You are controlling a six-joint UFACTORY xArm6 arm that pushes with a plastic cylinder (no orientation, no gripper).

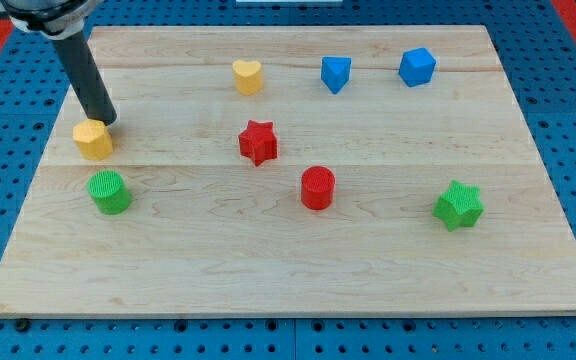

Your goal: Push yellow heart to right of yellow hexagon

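Wooden board (298, 270) on blue pegboard. My tip (109, 120) sits right against the yellow hexagon (93, 139), on its upper right. No pincer here, just a rod. The yellow heart (248, 76) is well right of the hexagon, farther up-board, so I'd say it's basically not started.

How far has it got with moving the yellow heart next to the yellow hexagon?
Nothing looks done yet: the yellow heart sits near the view's top, well apart from the yellow hexagon at the view's left. My tip stands by the hexagon, away from the heart. The whole push remains.
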